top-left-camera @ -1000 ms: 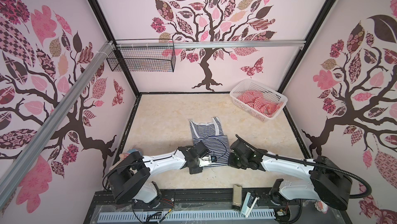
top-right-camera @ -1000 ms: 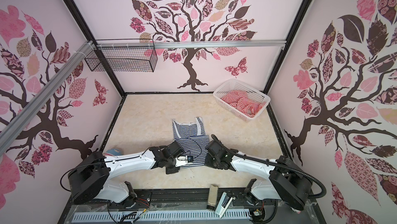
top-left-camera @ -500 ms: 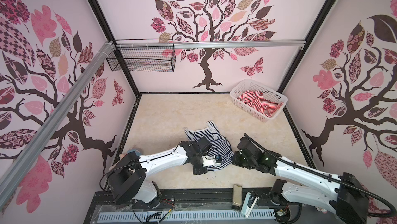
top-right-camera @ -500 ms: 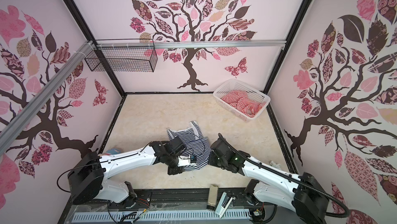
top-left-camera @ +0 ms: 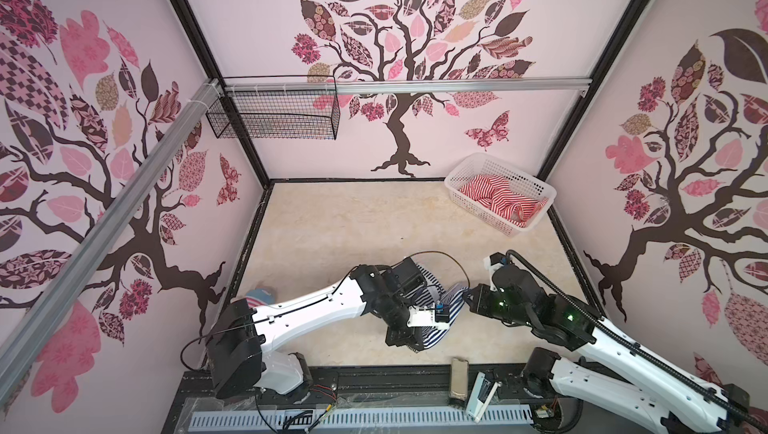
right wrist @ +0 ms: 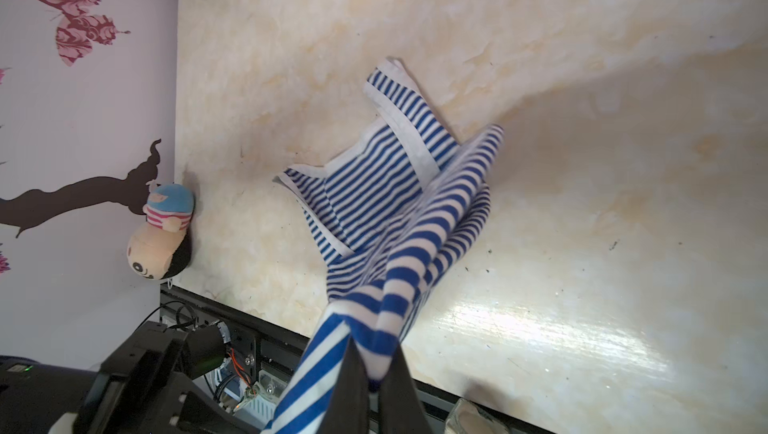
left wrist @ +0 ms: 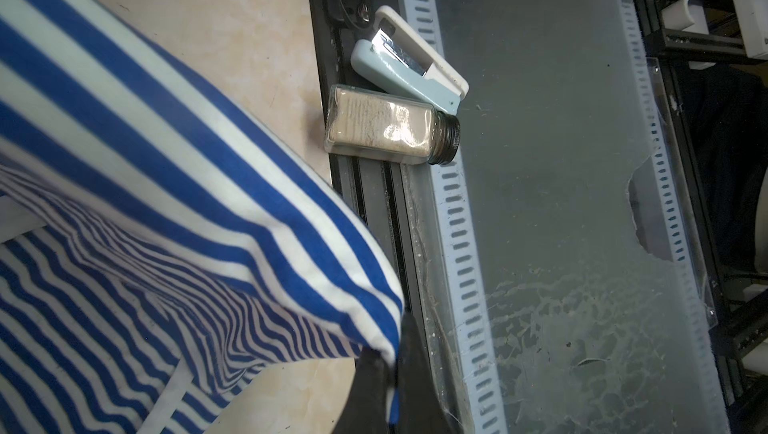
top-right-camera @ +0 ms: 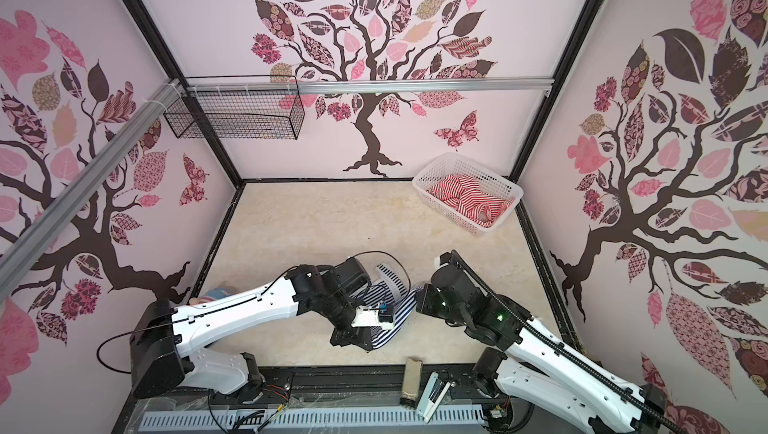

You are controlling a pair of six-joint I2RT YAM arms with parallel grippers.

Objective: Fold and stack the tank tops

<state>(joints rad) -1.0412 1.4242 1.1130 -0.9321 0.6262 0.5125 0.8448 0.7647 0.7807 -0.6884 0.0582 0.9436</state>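
Folding the navy-striped tank top (right wrist: pixel 374 186) in half: straps flat on the table (top-left-camera: pixel 353 224) near its middle, hem end lifted. Leaves the red-striped tank top (top-left-camera: pixel 494 195) crumpled in the white basket (top-left-camera: pixel 505 224), far right corner. Pinches one hem corner in the clenched left gripper (left wrist: pixel 390 363), the other in the clenched right gripper (right wrist: pixel 374 369). Probably calls next for carrying both corners level over the straps, then letting go. Hides most of the fold under the left arm in both top views.

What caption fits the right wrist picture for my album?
Right pincer shut on an end of the blue-striped tank top above the table, plush doll by the wall.
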